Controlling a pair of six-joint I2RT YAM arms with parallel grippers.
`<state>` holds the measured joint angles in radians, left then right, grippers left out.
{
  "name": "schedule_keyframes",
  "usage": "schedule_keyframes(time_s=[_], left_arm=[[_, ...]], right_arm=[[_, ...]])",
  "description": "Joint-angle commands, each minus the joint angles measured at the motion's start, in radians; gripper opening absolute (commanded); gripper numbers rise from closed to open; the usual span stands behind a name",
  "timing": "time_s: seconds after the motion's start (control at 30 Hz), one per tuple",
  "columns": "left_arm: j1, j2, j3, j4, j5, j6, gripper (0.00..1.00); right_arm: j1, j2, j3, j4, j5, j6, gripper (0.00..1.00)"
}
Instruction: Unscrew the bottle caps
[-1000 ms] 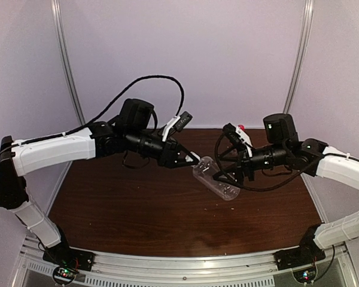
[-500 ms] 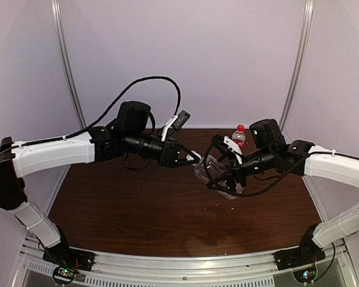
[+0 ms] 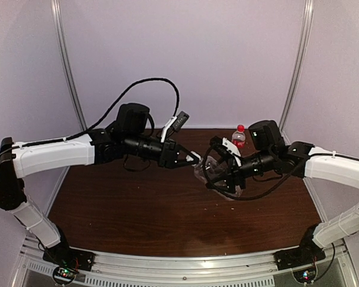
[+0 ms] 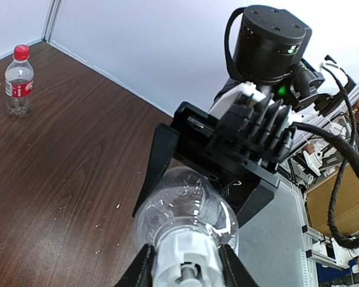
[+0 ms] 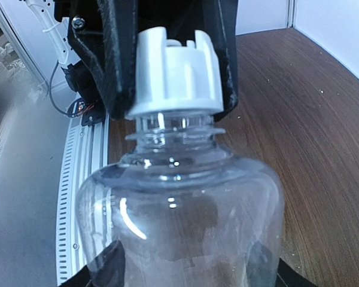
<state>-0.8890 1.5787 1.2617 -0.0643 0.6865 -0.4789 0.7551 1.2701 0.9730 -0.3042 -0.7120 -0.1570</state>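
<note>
Above the table (image 3: 119, 209), the white cap (image 5: 175, 75) is clamped by the left gripper (image 3: 195, 158) and the plain bottle (image 5: 179, 215) is gripped at its body by the right gripper (image 3: 218, 177).

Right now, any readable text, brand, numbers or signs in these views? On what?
Red label band on the standing bottle: white print, too small to read.
Plain bottle: no label, no text.
White cap: no marking visible.
No other legible words, numbers or signs in any view.
</note>
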Motion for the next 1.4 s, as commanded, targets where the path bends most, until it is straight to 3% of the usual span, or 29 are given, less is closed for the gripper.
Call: schedule_keyframes(time_s=[0.0,0.1,0.2,0.37,0.5,0.97,1.27,1.37], left_arm=[[-0.004,-0.046,-0.031,0.059,0.042,0.001,0.22],[-0.004,-0.061,-0.046,0.098,0.037,0.012,0.35],[-0.004,-0.085,-0.059,0.103,0.017,0.037,0.57],[-0.003,-0.164,-0.098,0.102,-0.026,0.099,0.86],[-0.004,-0.233,-0.149,0.152,-0.026,0.129,0.96],[-0.004,-0.237,-0.213,0.396,0.111,0.159,0.87],[-0.005,-0.201,-0.253,0.52,0.182,0.093,0.71],[-0.005,-0.185,-0.252,0.561,0.187,0.051,0.62]], right_arm=[[0.004,-0.059,-0.038,0.112,-0.012,0.039,0.65],[0.005,-0.081,-0.066,0.159,-0.037,0.079,0.59],[0.007,-0.095,-0.091,0.202,-0.069,0.113,0.53],[0.011,-0.091,-0.085,0.214,-0.113,0.138,0.49],[0.022,-0.082,-0.075,0.224,-0.155,0.15,0.47],[0.09,0.002,-0.069,0.411,-0.311,0.292,0.42],[0.092,0.029,-0.088,0.526,-0.361,0.362,0.41],[0.091,0.041,-0.086,0.546,-0.367,0.374,0.41]])
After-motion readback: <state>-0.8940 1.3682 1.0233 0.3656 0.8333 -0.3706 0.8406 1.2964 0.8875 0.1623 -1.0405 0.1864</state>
